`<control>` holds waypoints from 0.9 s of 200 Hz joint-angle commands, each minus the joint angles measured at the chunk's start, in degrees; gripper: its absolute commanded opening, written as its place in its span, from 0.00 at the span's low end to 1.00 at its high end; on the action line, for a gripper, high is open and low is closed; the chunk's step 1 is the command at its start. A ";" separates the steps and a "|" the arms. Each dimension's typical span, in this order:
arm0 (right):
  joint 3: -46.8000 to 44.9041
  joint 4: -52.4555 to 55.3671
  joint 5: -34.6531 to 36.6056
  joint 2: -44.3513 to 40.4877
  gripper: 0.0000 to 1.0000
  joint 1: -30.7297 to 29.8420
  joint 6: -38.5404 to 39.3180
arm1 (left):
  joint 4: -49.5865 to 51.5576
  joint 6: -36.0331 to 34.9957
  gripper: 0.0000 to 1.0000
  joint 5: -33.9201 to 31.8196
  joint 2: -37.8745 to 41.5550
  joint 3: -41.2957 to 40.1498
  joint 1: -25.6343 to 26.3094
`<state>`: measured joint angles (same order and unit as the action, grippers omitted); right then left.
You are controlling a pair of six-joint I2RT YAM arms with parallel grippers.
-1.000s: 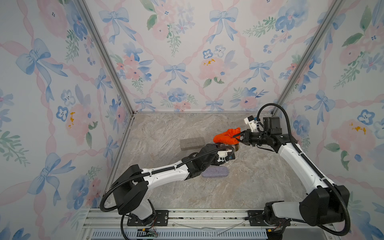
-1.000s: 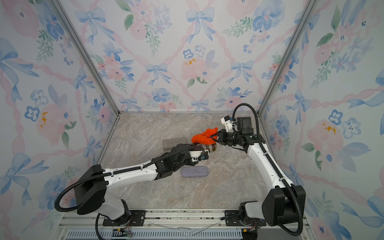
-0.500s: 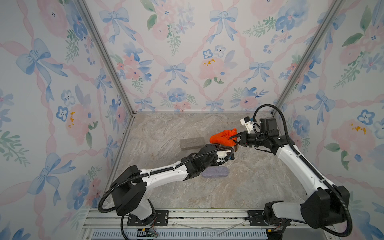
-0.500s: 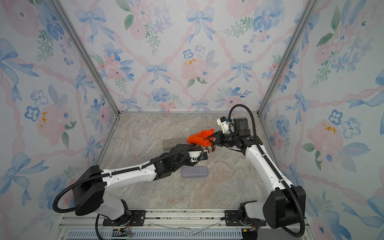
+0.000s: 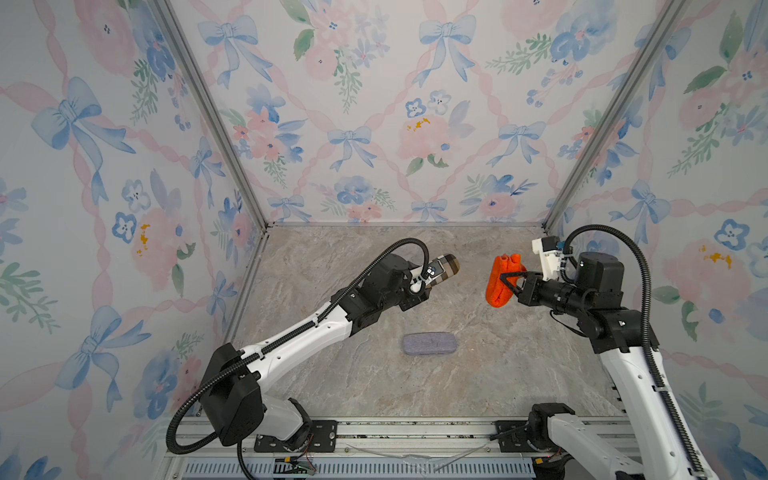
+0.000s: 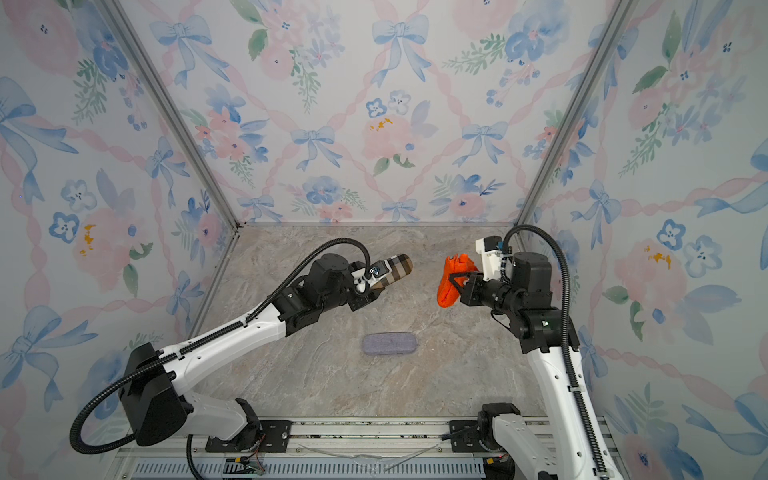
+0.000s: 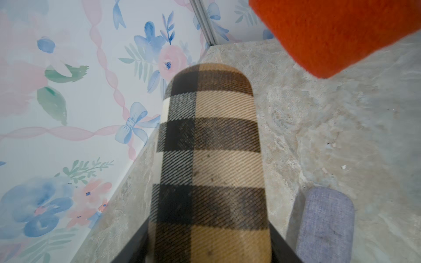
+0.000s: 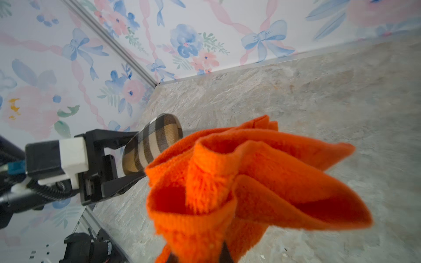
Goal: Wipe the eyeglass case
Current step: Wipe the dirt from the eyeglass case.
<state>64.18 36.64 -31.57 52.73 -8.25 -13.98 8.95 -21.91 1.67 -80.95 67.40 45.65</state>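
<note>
In both top views, left gripper (image 5: 434,277) (image 6: 379,277) closed around one end of a plaid eyeglass case (image 5: 449,266) (image 6: 400,266), tan with black and white checks. Held well above the marble-pattern table (image 5: 490,382), almost level, the rounded free end pointing toward 2 o'clock. From the left wrist camera, the case (image 7: 209,159) long and straight ahead, with one black finger (image 7: 281,246) on each side of its near end.

Right gripper (image 5: 505,283) (image 6: 456,283) clamped shut on a bunched orange cloth (image 5: 496,286) (image 6: 446,286), also lifted off the table. Placed at 3 o'clock from the plaid eyeglass case, near but apart, with a strip of bare table visible between them. From the right wrist camera, folds of the cloth (image 8: 250,182) spread wide and covering part of the case (image 8: 157,141) behind; fingertips of this gripper mostly hidden under the fabric.

At 6 o'clock from that strip, flat on the table: a grey-lilac eyeglass case (image 5: 430,344) (image 6: 389,344) of woven fabric, long side running from 9 to 3 o'clock, well apart from both grippers. Also visible in the left wrist picture (image 7: 325,223), low beside the plaid one.

Around the table, walls (image 5: 374,124) with wallpaper of blue bows and pink flowers.
</note>
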 commanded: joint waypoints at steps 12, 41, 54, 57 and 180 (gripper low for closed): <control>0.43 -3.18 10.96 -0.55 0.00 -17.61 5.26 | 5.53 11.66 0.32 18.47 -1.89 6.24 -0.96; -2.05 -12.82 15.66 1.59 0.00 -27.29 4.42 | 7.04 15.32 0.32 29.09 -3.56 9.60 -1.52; -0.29 -11.88 17.62 4.12 0.00 -28.00 5.95 | 7.51 15.98 0.32 33.13 -3.67 9.88 -1.61; 0.15 -10.99 18.22 4.66 0.00 -27.90 6.93 | 7.51 16.02 0.32 33.73 -3.46 9.74 -1.59; 1.61 -8.44 17.86 8.12 0.00 -20.36 10.81 | 7.51 18.17 0.33 48.80 -3.83 9.99 -3.10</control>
<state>64.82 30.11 -17.58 58.92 -35.70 -5.30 18.26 -2.68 35.38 -85.78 75.42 40.49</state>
